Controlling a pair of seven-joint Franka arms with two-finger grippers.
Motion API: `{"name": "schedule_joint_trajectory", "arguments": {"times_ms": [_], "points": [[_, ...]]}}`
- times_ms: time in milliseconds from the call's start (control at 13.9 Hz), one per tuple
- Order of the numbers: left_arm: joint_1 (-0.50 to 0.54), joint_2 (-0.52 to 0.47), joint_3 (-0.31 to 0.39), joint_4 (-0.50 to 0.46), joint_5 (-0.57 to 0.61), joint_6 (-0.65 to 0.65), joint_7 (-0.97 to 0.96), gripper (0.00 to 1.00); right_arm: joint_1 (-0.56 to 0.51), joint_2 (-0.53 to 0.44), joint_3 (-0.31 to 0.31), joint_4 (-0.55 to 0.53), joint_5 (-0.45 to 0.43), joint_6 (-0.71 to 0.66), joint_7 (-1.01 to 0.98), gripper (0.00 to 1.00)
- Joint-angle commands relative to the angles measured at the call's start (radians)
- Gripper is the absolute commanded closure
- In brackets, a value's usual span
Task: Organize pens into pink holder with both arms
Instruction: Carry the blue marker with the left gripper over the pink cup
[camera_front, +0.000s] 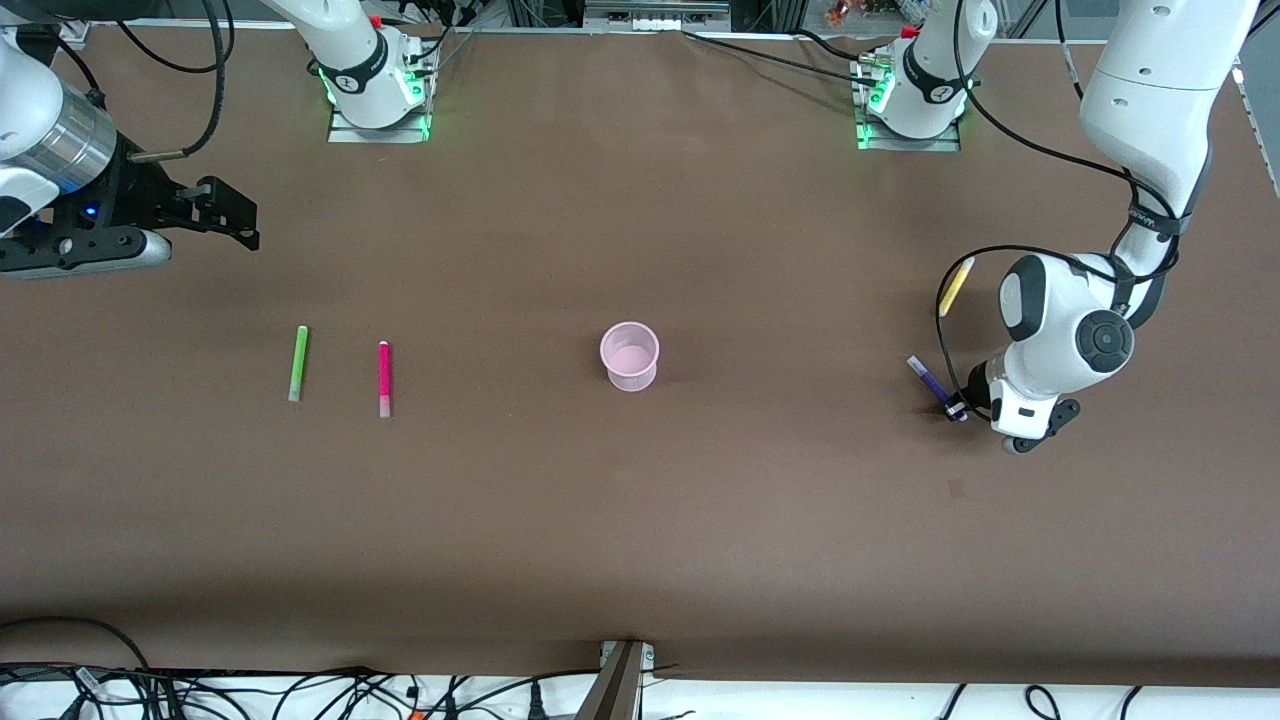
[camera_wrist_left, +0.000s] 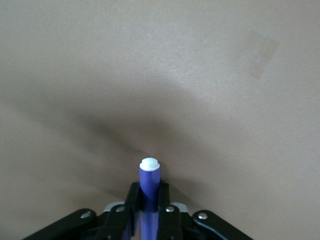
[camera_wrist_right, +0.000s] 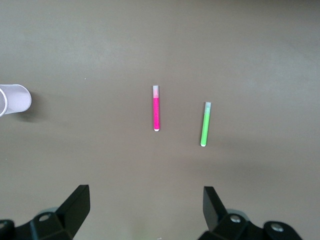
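Observation:
The pink holder (camera_front: 630, 356) stands upright mid-table; its edge also shows in the right wrist view (camera_wrist_right: 14, 99). My left gripper (camera_front: 957, 408) is down at the table near the left arm's end, shut on the purple pen (camera_front: 926, 379), whose pale tip pokes out between the fingers (camera_wrist_left: 149, 176). A yellow pen (camera_front: 956, 286) lies farther from the front camera, partly crossed by a cable. The green pen (camera_front: 298, 362) and magenta pen (camera_front: 384, 378) lie side by side toward the right arm's end. My right gripper (camera_front: 232, 215) hangs open above the table, empty, with the magenta pen (camera_wrist_right: 156, 114) and green pen (camera_wrist_right: 205, 130) in its view.
A faint pale patch (camera_wrist_left: 258, 53) marks the brown table surface near the left gripper. Cables and a bracket (camera_front: 622, 680) run along the table edge nearest the front camera. Both arm bases (camera_front: 378, 90) sit at the edge farthest from that camera.

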Motion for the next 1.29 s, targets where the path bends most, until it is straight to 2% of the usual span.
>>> {"name": "schedule_joint_trajectory", "arguments": {"times_ms": [0, 215, 359, 646, 933, 1220], "points": [[-0.005, -0.082, -0.013, 0.034, 0.019, -0.107, -0.009, 1.00, 0.003, 0.007, -0.002, 0.026, 0.004, -0.024, -0.009, 0.00], [-0.014, -0.149, -0.083, 0.138, 0.019, -0.311, -0.050, 1.00, 0.003, 0.006, -0.002, 0.026, 0.004, -0.024, -0.007, 0.00], [-0.025, -0.185, -0.154, 0.192, 0.019, -0.397, -0.131, 1.00, 0.002, 0.006, -0.004, 0.026, 0.011, -0.024, -0.007, 0.00], [-0.057, -0.211, -0.310, 0.262, 0.025, -0.410, -0.386, 1.00, 0.002, 0.006, -0.007, 0.026, 0.014, -0.025, -0.007, 0.00], [-0.256, -0.167, -0.315, 0.362, 0.170, -0.378, -0.688, 1.00, 0.000, 0.007, -0.011, 0.033, 0.015, -0.030, -0.009, 0.00], [-0.422, -0.078, -0.308, 0.440, 0.430, -0.338, -1.017, 1.00, -0.006, 0.009, -0.013, 0.032, 0.014, -0.033, -0.012, 0.00]]}}
